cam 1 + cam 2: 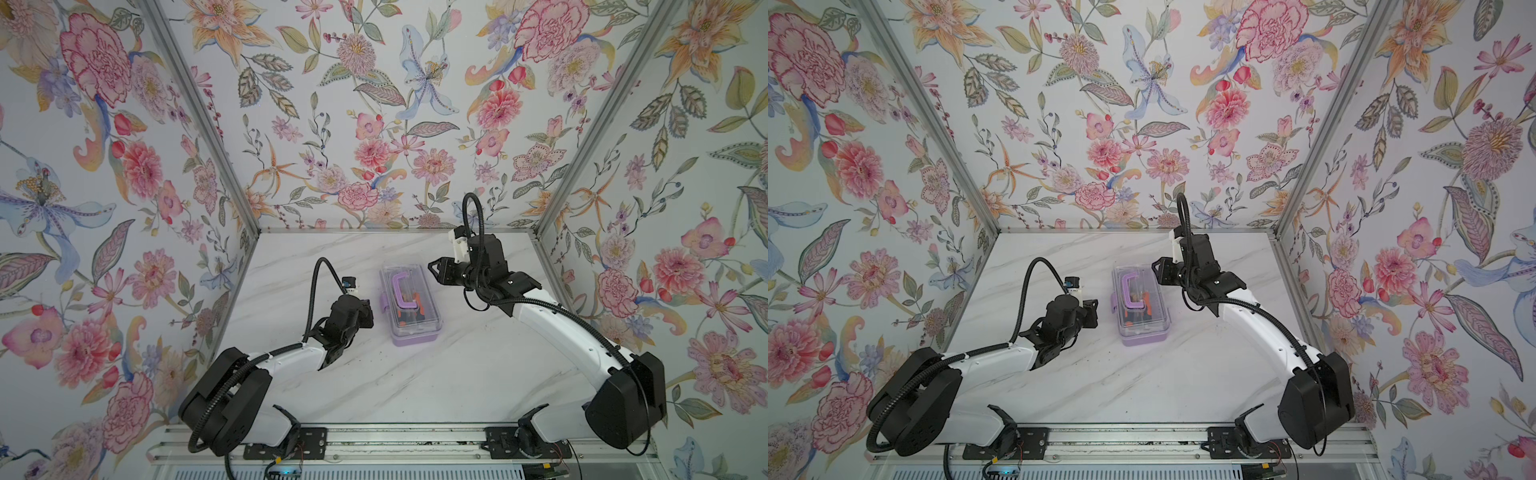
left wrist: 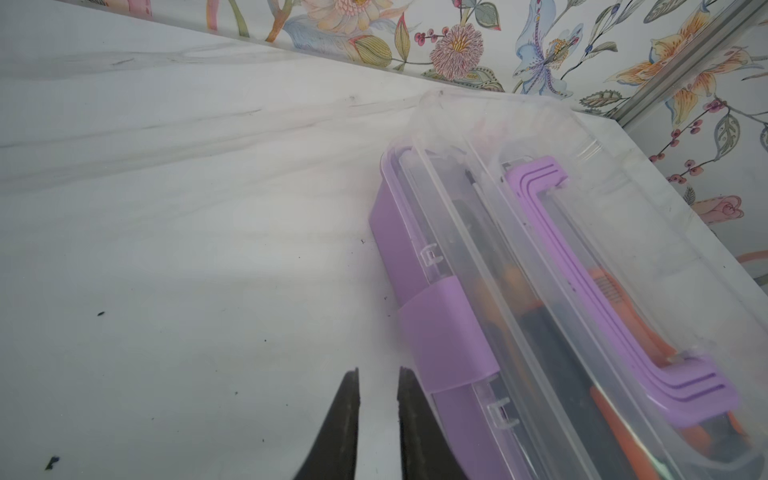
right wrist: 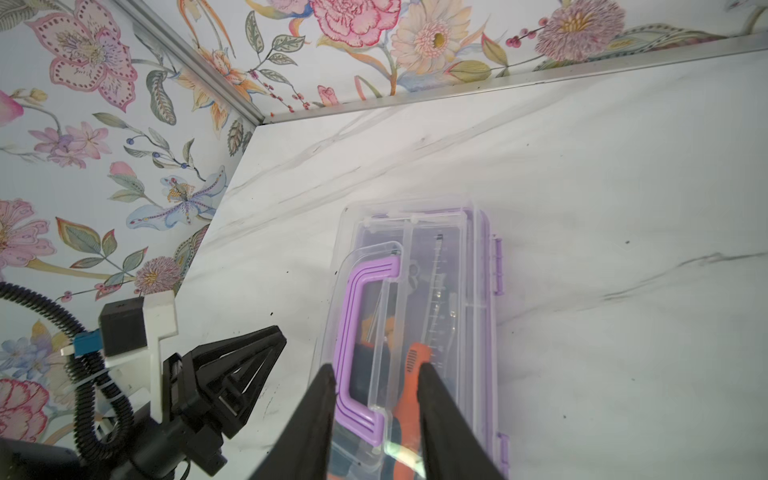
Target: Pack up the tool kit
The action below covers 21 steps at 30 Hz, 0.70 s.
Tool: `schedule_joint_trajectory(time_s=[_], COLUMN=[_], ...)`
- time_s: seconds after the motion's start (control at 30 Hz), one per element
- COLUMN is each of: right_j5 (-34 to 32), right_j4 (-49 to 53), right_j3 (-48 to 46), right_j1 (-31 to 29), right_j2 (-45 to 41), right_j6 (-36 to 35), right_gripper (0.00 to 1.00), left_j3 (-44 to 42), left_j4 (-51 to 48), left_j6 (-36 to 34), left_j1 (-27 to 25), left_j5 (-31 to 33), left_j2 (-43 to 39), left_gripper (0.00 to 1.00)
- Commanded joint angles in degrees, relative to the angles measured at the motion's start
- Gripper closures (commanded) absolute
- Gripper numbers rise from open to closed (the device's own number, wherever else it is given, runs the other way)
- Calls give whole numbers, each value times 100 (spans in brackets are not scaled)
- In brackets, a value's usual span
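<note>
Left claw [image 2: 378,376] is hovering low, tips a sliver apart, pinching nothing, just beside the latch [image 2: 440,332] sticking out; fastening isn't done yet. Tool box [image 1: 409,303] is sitting on the surface [image 1: 415,382], tools [image 3: 411,374] inside. Right claw [image 3: 376,370], spread and empty, is hanging by its far end. The left wrist view and both top views are showing the latch sticking out.

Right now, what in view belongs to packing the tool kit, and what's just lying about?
Job: lilac tool box, clear lid shut, purple handle, latch; orange-handled tools inside; left gripper, right gripper, both empty.
Lying about: only dark specks on the marble tabletop.
</note>
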<state>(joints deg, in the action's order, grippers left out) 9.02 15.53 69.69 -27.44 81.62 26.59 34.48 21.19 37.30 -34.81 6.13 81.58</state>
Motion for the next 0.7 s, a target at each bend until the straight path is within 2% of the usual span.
schedule_joint_trajectory(time_s=[0.0, 0.17, 0.3, 0.67], right_j5=[-280, -147, -16, 604], right_j4=[431, 353, 227, -297], right_j3=[-136, -329, -361, -374], right_j1=[362, 782, 884, 939], right_j2=[272, 776, 1127, 1896], right_j6=[-29, -67, -117, 21], right_gripper=[65, 66, 67, 67], left_j3=[422, 1143, 1509, 1699], left_j4=[-675, -1247, -1431, -1121], left_j6=[-56, -63, -17, 64], left_j1=[58, 85, 104, 158], left_j5=[-223, -533, -807, -1270], left_j2=[339, 1099, 1467, 1711], left_gripper=[79, 81, 81, 81])
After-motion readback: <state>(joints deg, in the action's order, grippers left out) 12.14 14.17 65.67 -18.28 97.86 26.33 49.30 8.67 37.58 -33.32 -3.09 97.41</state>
